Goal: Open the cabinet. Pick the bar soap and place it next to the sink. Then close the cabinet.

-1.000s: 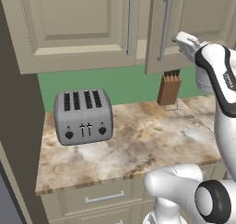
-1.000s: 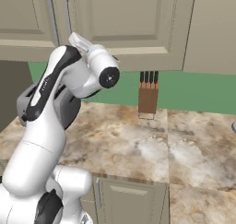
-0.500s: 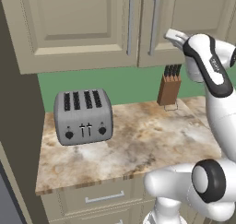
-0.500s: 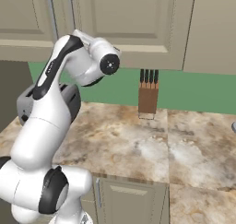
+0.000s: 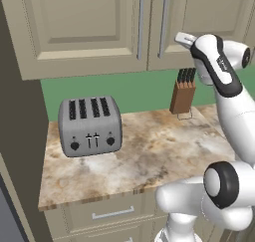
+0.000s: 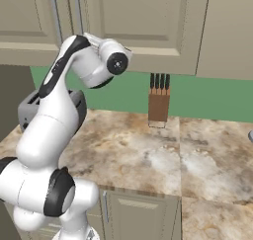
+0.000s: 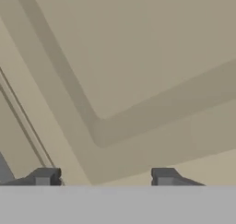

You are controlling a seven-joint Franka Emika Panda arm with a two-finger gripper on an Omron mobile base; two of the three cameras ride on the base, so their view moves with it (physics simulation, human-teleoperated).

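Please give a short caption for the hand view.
Hand close to the cabinet door's raised panel, fingers apart.

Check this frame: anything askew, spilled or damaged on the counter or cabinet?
Nothing stands out. The toaster and knife block stand upright on the counter, and the cabinet doors sit shut and flush.

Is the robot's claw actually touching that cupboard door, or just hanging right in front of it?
Cannot tell. In the hand view the gripper faces the cabinet door panel very closely, but no contact or gap shows plainly. The base views hide the fingertips behind the arm.

The cabinet doors hide whatever sits inside.
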